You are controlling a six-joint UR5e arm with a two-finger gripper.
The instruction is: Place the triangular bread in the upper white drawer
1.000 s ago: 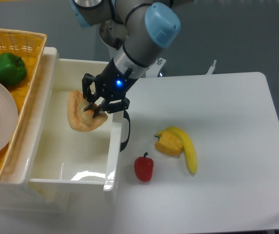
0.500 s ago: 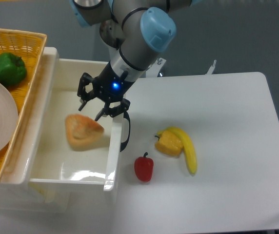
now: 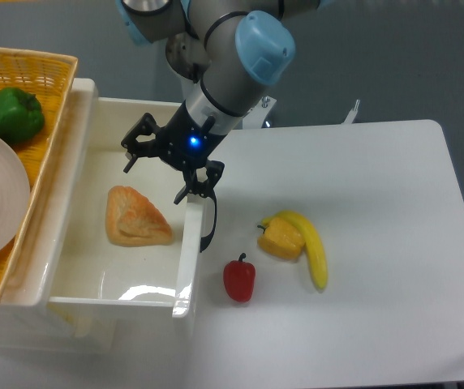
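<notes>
My gripper (image 3: pixel 171 167) has spread wider, empty now, above the triangular bread (image 3: pixel 137 218) lying flat inside the upper white drawer (image 3: pixel 187 247).

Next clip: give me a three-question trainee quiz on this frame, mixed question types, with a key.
1. True or false: the triangular bread lies on the floor of the upper white drawer.
2. The gripper is: A) shut on the bread, B) open above the drawer, C) out of view.
3. Which item touches the banana?

Key:
1. True.
2. B.
3. The yellow pepper; the red pepper stands apart.
</notes>
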